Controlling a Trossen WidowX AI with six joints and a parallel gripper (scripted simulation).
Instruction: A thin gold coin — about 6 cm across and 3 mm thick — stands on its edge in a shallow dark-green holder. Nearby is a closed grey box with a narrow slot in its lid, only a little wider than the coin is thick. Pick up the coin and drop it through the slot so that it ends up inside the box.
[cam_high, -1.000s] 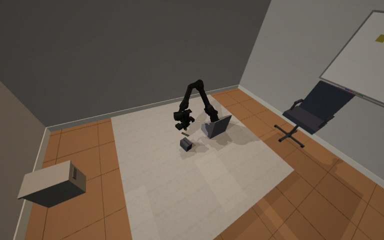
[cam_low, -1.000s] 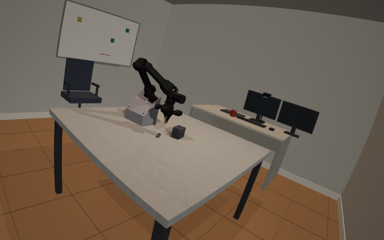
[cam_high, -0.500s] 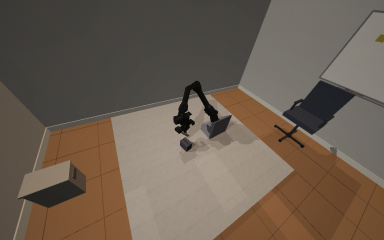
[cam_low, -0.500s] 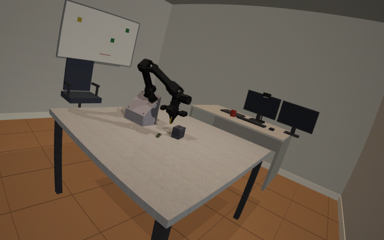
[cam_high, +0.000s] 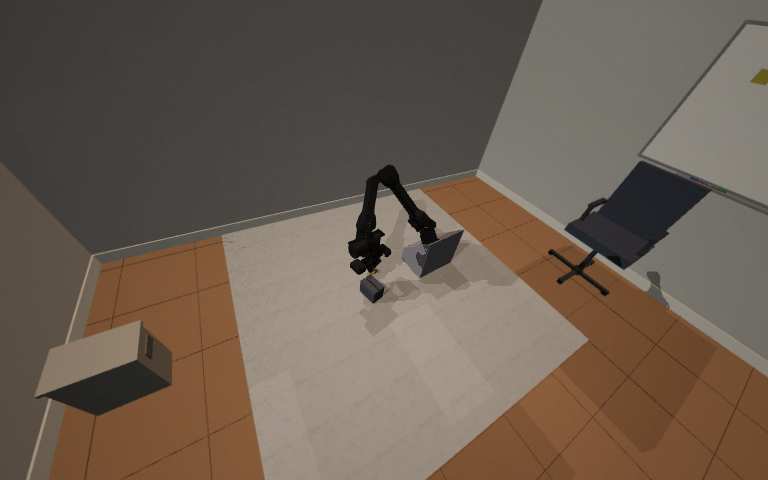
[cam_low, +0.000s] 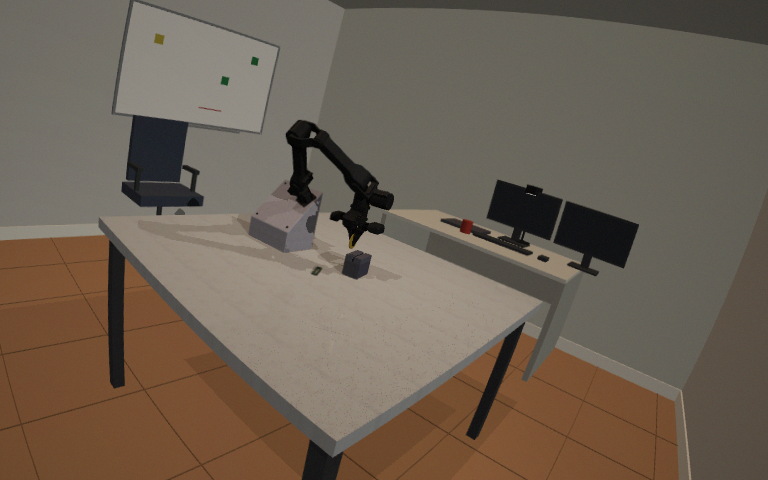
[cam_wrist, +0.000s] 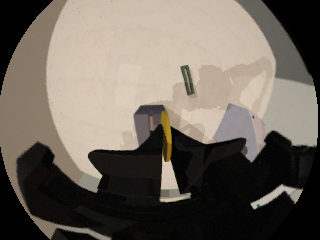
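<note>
The gold coin (cam_high: 373, 271) (cam_low: 351, 241) (cam_wrist: 167, 137) is on edge between the fingertips, seen nearly edge-on in the wrist view. My gripper (cam_low: 353, 236) (cam_wrist: 162, 127) is shut on it and holds it above the table, just above the grey box in the exterior view. The closed grey box (cam_high: 372, 289) (cam_low: 356, 264) (cam_wrist: 142, 125) stands on the table with its slot on top; in the wrist view the coin and a finger cover part of its lid. The dark-green holder (cam_low: 316, 271) (cam_wrist: 187, 80) lies empty on the table beside the box; I cannot make it out in the top view.
The arm's wedge-shaped base (cam_high: 440, 254) (cam_low: 281, 230) (cam_wrist: 237, 129) stands on the white table (cam_high: 339, 362) (cam_low: 317, 339) behind the box. A side desk (cam_low: 441, 219) with monitors, keyboards and a red mug (cam_low: 466, 226) stands beyond the table.
</note>
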